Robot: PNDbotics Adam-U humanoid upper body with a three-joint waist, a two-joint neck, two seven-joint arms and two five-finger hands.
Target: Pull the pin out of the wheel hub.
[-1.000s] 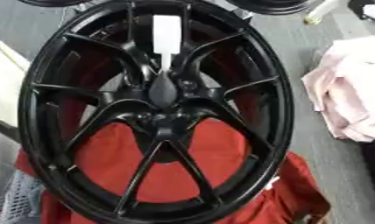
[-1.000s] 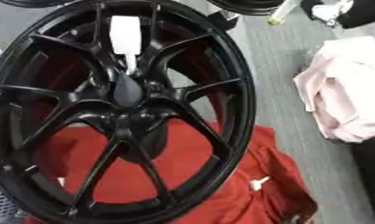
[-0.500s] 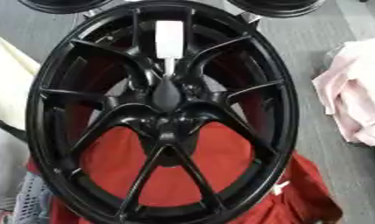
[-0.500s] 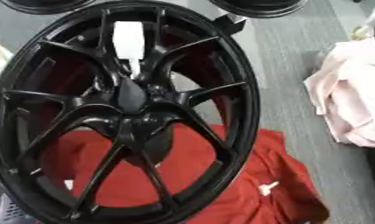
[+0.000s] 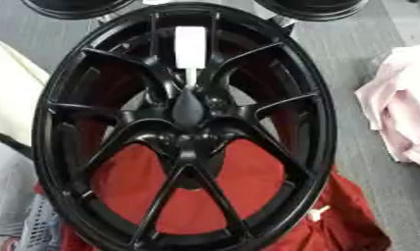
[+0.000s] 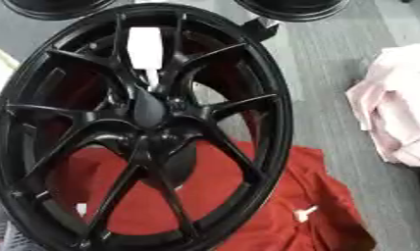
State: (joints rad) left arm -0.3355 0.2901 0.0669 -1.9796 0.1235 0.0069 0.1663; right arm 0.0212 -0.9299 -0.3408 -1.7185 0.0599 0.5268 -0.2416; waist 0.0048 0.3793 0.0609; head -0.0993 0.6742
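Neither robot hand appears in either view, so their state cannot be told. A white pin (image 5: 190, 49) stands in the centre of a black wheel hub (image 5: 186, 128), which lies over a red cloth (image 6: 274, 215). Pink fabric (image 5: 401, 108) lies right.

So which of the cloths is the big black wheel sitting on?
The red cloth. The wheel lies on top of it and red shows between the spokes. The pink cloth lies off to the right, clear of the wheel.

Three black wheels, one white pin (image 5: 190, 46), one red cloth (image 6: 282, 215), one pink cloth (image 5: 402, 112)
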